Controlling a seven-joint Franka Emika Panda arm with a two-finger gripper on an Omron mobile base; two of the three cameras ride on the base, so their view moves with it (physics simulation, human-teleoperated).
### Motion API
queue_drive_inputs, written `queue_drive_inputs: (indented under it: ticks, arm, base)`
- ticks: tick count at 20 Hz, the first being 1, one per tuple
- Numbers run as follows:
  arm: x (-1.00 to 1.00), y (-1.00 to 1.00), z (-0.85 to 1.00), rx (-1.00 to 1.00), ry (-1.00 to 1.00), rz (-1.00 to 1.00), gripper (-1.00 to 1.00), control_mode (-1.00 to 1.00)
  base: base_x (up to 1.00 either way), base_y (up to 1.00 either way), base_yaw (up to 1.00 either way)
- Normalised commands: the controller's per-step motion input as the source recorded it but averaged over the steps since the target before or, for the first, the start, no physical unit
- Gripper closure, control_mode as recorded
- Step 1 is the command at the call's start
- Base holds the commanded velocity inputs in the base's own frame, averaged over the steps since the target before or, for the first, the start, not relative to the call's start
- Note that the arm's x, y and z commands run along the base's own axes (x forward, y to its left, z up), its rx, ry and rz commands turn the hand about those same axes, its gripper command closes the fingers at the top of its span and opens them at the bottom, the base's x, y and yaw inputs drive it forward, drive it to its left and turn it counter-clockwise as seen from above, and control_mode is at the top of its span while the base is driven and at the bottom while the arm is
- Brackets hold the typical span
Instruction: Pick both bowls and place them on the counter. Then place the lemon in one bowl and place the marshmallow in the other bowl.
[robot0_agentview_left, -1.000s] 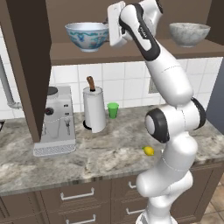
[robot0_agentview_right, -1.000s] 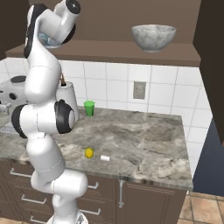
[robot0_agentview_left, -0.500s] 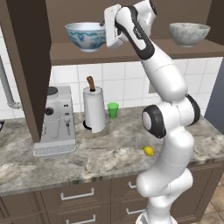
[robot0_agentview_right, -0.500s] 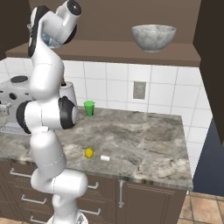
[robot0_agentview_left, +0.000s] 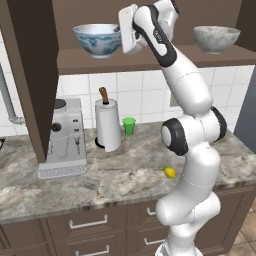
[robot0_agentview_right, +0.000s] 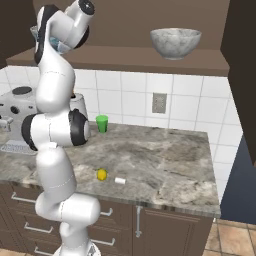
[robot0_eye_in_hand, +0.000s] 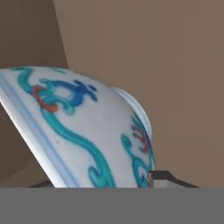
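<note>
Patterned bowl (robot0_agentview_left: 98, 40) on shelf (robot0_agentview_left: 150, 60), upper left of frame. Claw (robot0_agentview_left: 121, 36) at bowl's right rim, bowl lying just left of it. Hand view: bowl wall (robot0_eye_in_hand: 83, 131) fills space between tips; grip state cannot tell. Marbled bowl (robot0_agentview_left: 216, 38) upper right, well apart.

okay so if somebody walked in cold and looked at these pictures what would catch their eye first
Probably the tall white arm reaching up to the brown shelf, its gripper right at the rim of the blue-and-red patterned bowl, whose painted side looms large in the hand view. Next, the grey-white marbled bowl sitting alone further along the same shelf. Down on the counter, the small yellow lemon and tiny white marshmallow lie side by side near the front edge.
</note>
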Motion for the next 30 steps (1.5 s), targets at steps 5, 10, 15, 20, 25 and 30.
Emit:
queue_drive_inputs:
  ticks: [5, 10, 15, 20, 25, 30]
  arm:
    - [-0.29, -0.04, -0.23, -0.06, 0.06, 0.00, 1.00, -1.00]
    - [-0.55, -0.16, -0.02, 0.00, 0.05, 0.00, 1.00, -1.00]
    - [-0.71, -0.16, -0.07, 0.00, 0.06, 0.00, 1.00, -1.00]
    - [-0.76, -0.19, -0.02, 0.00, 0.05, 0.00, 1.00, -1.00]
    - [-0.76, -0.20, 0.00, 0.04, 0.01, 0.00, 1.00, -1.00]
    - [-0.75, -0.21, 0.00, 0.09, 0.00, 0.00, 1.00, -1.00]
  base:
    - [0.00, 0.00, 0.00]
    - [0.00, 0.00, 0.00]
    - [0.00, 0.00, 0.00]
    - [0.00, 0.00, 0.00]
    - [0.00, 0.00, 0.00]
    - [0.00, 0.00, 0.00]
